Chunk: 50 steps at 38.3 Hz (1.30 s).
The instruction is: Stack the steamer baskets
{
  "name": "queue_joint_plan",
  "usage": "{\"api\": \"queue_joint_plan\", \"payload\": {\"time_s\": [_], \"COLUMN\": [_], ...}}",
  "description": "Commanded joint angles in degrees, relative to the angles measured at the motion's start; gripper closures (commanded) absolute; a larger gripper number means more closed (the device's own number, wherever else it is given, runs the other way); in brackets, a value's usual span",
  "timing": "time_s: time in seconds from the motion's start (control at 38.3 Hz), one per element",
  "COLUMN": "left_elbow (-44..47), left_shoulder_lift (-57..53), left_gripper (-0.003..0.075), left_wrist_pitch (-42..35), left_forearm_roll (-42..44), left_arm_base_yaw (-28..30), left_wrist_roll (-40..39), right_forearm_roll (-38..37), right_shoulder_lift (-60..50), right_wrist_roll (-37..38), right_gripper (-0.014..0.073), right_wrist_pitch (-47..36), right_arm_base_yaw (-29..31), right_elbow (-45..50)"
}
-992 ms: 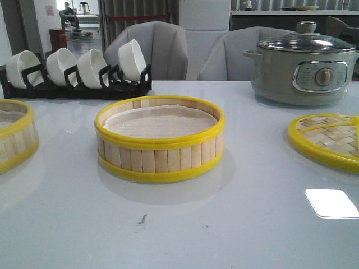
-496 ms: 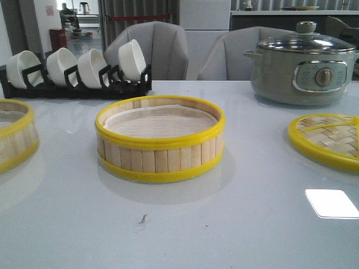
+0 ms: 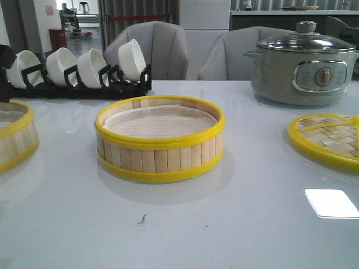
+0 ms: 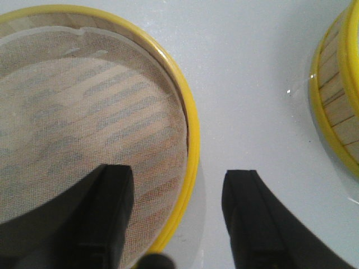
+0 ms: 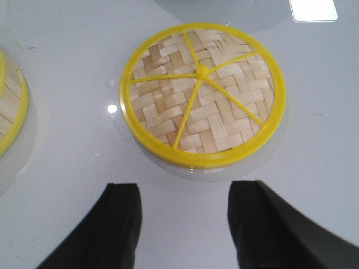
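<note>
One steamer basket (image 3: 160, 140) stands mid-table, with pale slats, yellow rims and a white liner. The other steamer basket (image 3: 14, 134) is cut off at the left edge. In the left wrist view my left gripper (image 4: 178, 174) is open above that left basket (image 4: 84, 112). Its jaws straddle the yellow rim, one finger (image 4: 112, 196) over the liner and the other over the table. The middle basket's wall (image 4: 336, 101) shows at that view's edge. My right gripper (image 5: 185, 188) is open and empty above bare table, short of the woven lid (image 5: 202, 95).
The flat woven lid (image 3: 328, 137) lies at the right. A grey-green electric pot (image 3: 303, 67) stands at the back right. A black rack of white bowls (image 3: 78, 70) stands at the back left. A dark part of the left arm (image 3: 4, 56) shows beside it.
A dark part of the left arm has come into the front view at the left edge by the bowl rack. The baskets and lid have not moved.
</note>
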<state>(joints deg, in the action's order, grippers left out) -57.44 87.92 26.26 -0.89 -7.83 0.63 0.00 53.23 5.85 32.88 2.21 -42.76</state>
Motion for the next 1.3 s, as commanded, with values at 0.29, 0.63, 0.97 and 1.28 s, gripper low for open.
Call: {"api": "queue_joint_plan", "payload": {"time_s": [0.29,0.63,0.97,1.28], "left_elbow": [-7.86,-7.86,-7.86,-8.17], "left_shoulder_lift": [5.31,9.11,12.47,13.07], "left_gripper": [0.0296,0.0296,0.0296,0.0296], "left_wrist_pitch": [-3.57,-4.32,-6.19,-5.16], "left_forearm_roll": [-0.03,0.89,0.89,0.89], "left_arm_base_yaw": [-4.12,-4.12,-4.12,-4.12], "left_wrist_roll": [0.04,0.04,0.04,-0.33], "right_forearm_roll": [0.00,0.00,0.00,0.00], "right_shoulder_lift": [-0.48,-0.48,-0.43,-0.43], "right_wrist_roll": [-0.31,-0.31,-0.31,-0.31], "right_gripper": [0.0129,0.0129,0.0129,0.0129], "right_wrist_pitch": [-3.62,-3.62,-3.64,-3.64], "right_arm_base_yaw": [-0.02,-0.02,-0.02,-0.02], "right_elbow": [-2.04,-2.04,-2.04,-2.04]}}
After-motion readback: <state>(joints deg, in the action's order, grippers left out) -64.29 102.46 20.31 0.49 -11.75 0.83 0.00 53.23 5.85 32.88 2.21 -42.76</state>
